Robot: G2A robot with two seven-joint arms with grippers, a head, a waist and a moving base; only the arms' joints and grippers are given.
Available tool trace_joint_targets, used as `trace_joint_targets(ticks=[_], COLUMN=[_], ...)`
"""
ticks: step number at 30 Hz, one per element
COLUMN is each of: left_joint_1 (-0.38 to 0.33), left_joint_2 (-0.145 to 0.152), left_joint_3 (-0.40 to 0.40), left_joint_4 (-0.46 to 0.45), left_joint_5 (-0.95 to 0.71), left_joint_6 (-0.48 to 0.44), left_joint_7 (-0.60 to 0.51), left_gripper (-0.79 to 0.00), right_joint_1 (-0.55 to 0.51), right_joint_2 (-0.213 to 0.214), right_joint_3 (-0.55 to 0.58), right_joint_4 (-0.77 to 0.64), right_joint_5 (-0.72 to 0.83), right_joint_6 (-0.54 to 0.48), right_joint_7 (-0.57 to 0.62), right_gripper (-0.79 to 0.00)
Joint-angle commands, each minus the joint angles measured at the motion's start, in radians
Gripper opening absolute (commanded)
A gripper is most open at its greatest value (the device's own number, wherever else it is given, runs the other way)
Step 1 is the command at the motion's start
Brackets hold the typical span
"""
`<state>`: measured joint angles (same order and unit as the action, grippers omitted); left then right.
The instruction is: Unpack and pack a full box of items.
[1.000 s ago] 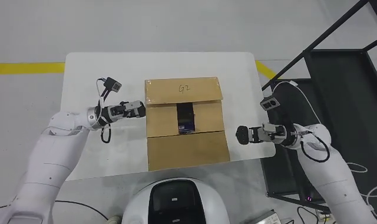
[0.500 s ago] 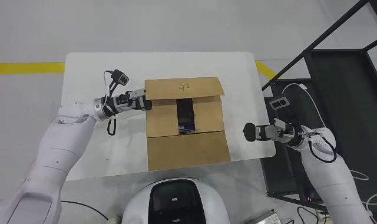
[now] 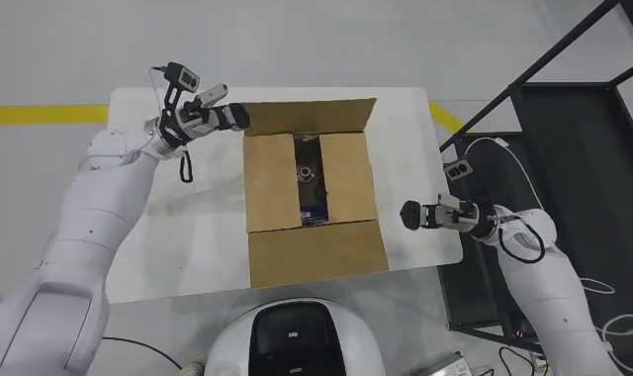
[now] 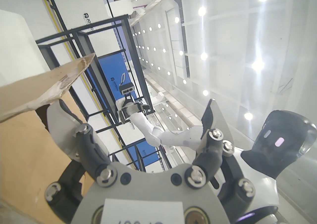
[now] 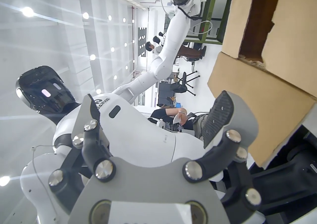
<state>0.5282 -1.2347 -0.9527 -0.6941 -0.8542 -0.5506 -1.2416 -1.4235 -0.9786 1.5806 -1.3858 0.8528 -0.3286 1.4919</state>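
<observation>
I see the white table with the brown box in its middle. The far flap stands up. My left gripper sits at its corner, jaws spread wide, I think to push it back. My right gripper hangs well apart from the box, jaws spread too. The things inside peek out between two side flaps.

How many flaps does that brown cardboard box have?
4: far flap stands up; near flap lies folded out toward the robot; left flap and right flap lie over the opening, a gap between.
</observation>
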Motion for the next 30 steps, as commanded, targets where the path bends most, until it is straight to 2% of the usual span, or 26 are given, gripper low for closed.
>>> trace_joint_targets(ticks=[1, 8, 13, 23, 30], left_joint_1=[-0.037, -0.136, -0.182, -0.219, -0.231], left_joint_2=[-0.017, -0.082, -0.123, -0.19, -0.219], left_joint_3=[0.021, 0.096, 0.158, 0.271, 0.302], left_joint_4=[0.053, 0.209, 0.293, 0.392, 0.446], left_joint_5=[0.022, 0.112, 0.238, 0.521, 0.614], left_joint_6=[-0.003, -0.021, -0.033, -0.019, 0.022], left_joint_7=[0.042, 0.183, 0.283, 0.498, 0.529], left_gripper=[0.0, 0.0, 0.0, 0.0, 0.0], right_joint_1=[0.007, 0.016, 0.013, 0.014, 0.016], right_joint_2=[-0.002, -0.003, -0.002, 0.004, 0.01], right_joint_3=[-0.009, -0.025, -0.026, -0.054, -0.089], right_joint_4=[0.011, 0.039, 0.055, 0.059, 0.06], right_joint_5=[-0.027, -0.058, -0.07, -0.144, -0.175], right_joint_6=[-0.015, -0.041, -0.053, -0.08, -0.096], right_joint_7=[-0.015, -0.041, -0.053, -0.08, -0.097], right_gripper=[0.0, 0.0, 0.0, 0.0, 0.0])
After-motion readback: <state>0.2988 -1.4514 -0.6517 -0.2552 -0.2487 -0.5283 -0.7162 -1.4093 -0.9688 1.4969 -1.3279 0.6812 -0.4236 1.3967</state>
